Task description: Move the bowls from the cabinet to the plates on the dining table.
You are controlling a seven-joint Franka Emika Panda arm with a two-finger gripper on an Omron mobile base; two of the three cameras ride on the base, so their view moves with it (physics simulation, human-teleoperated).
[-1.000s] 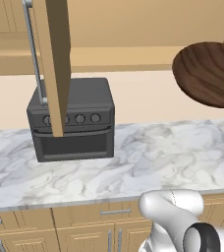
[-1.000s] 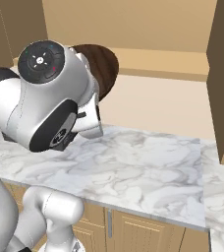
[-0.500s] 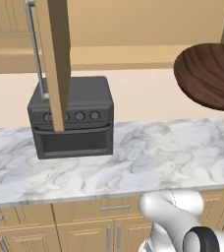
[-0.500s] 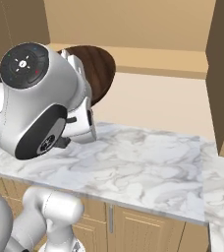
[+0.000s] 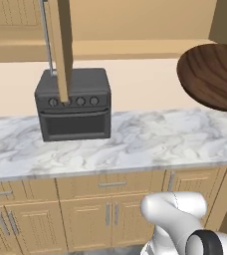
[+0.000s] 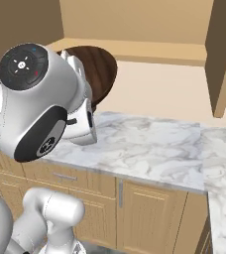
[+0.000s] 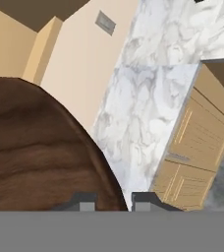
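Note:
The dark brown wooden bowl (image 7: pixel 40 152) hangs in the air over the marble counter, its rim running down between the two dark fingertips (image 7: pixel 87 202). My gripper (image 7: pixel 113 203) is shut on that rim. The same bowl (image 5: pixel 212 74) shows at the right edge of the left base view, and the bowl (image 6: pixel 99 69) peeks out behind my white arm in the right base view. The cabinet's open tan door (image 5: pixel 63 45) with its long silver handle (image 5: pixel 47 35) hangs at the upper left. The plates and the dining table are out of view.
A black oven (image 5: pixel 73 104) stands on the marble counter (image 5: pixel 150 144) below the open door. Light wood base cabinets (image 5: pixel 110 214) run under the counter. In the right base view the open door (image 6: pixel 223 54) hangs at the right, above the counter (image 6: pixel 149 149).
The whole picture has shifted a little: the base has drawn back from the counter, showing more of the lower cabinets. The bowl stays held in my gripper.

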